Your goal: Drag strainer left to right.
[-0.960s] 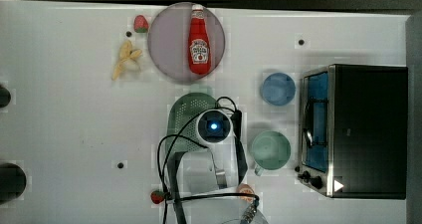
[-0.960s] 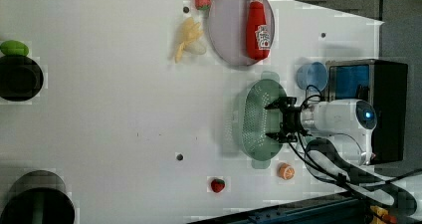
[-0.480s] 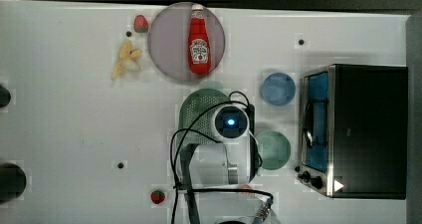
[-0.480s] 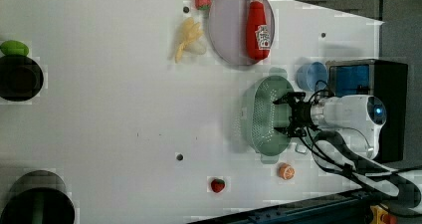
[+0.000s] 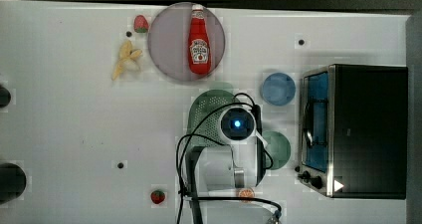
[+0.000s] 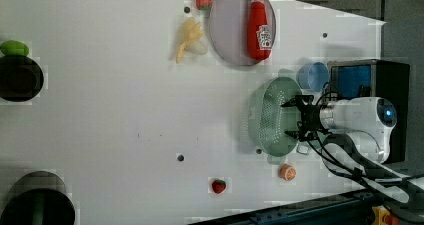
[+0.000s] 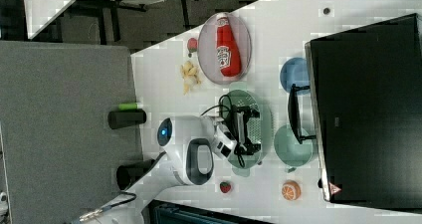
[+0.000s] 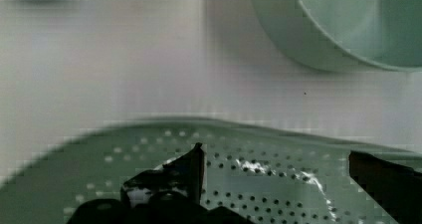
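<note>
While hand sits open inside strainer, white tabletop meets dark surroundings beyond.

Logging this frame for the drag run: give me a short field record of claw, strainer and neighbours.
claw: open, fingers inside the strainer
strainer: flat on the table, not lifted
mug: just to the top view's right of the strainer
blue cup: beside the oven
plate: holds the ketchup bottle
loose fruit: banana, two strawberries, an orange slice
</note>
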